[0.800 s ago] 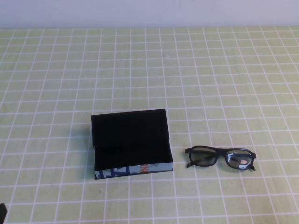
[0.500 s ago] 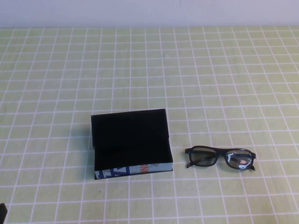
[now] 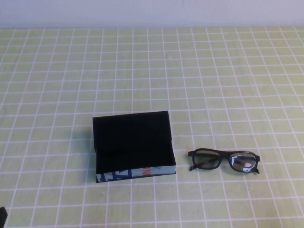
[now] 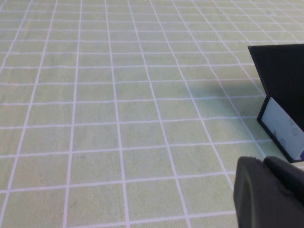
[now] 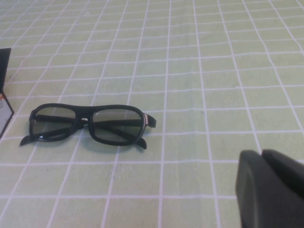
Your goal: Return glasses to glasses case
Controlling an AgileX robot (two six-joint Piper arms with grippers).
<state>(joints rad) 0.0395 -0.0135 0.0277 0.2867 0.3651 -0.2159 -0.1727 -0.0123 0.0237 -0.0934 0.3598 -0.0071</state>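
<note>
The glasses case [image 3: 135, 146] sits open on the desk [image 3: 228, 71], a little left of middle in the high view, its flap lid raised at the far side and its dark-lined tray facing up. The near front side carries a blue and white print with a small orange-red patch; there seem to be letters in it, but they are too small to read. In the left wrist view the case's [image 4: 284, 102] end panel shows pale, with a faint round mark on it that I cannot make out.

The glasses [image 3: 223, 160] lie on the desk to the right of the case, near it but not touching, arms folded behind the black frame, lenses catching a pale reflection. The right wrist view shows the glasses [image 5: 88, 124] resting flat on the green, white-gridded cloth, with a corner of the case at the picture's edge beside them. No brand mark can be read on the frame.

The left claw [image 4: 273, 194] shows only as a dark body low over the desk, short of the case; it is shut on nothing. The right claw [image 5: 273, 190] likewise shows as a dark bulk over the desk, apart from the glasses, and it is shut on nothing too.
</note>
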